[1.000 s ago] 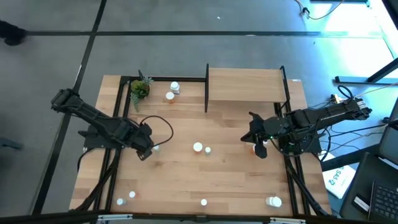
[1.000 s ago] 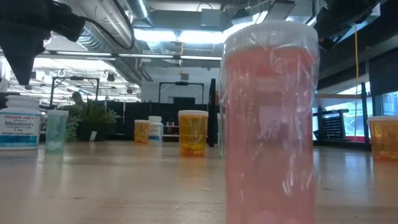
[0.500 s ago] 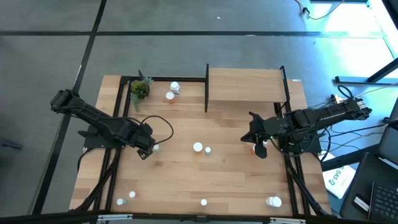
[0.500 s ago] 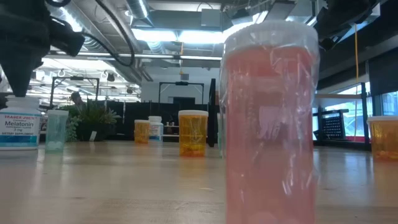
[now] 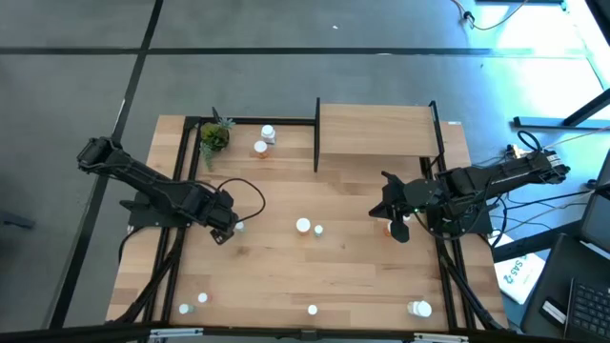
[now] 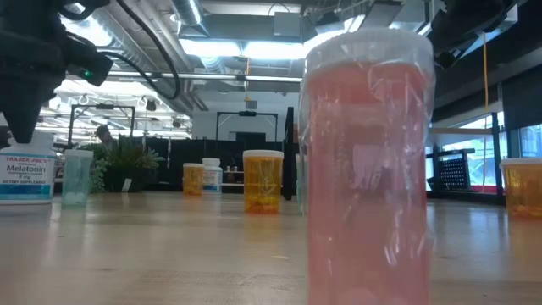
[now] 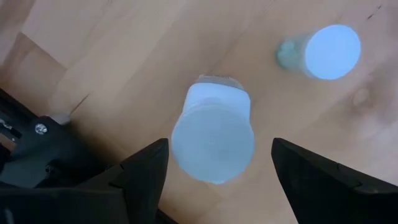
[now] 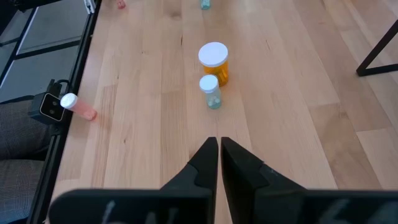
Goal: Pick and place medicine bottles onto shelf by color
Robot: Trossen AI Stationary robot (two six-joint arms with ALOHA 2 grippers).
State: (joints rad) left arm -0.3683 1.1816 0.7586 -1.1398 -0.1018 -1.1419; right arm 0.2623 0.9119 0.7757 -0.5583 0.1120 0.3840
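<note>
My left gripper points straight down at the table's left side, open, one finger on each side of a white bottle labelled Melatonin; a gap shows on both sides. The bottle stands upright on its base. A green bottle with a white cap stands next to it. My right gripper hangs shut above the table's right side, holding nothing. The shelf is at the far right.
An orange bottle and a small green one stand mid-table. A pink bottle stands upright at the near edge. Two bottles and a potted plant are at the far left. More bottles stand along the near edge.
My left gripper has come down a little over the white bottle, still open and pointing down. Nothing else has moved.
</note>
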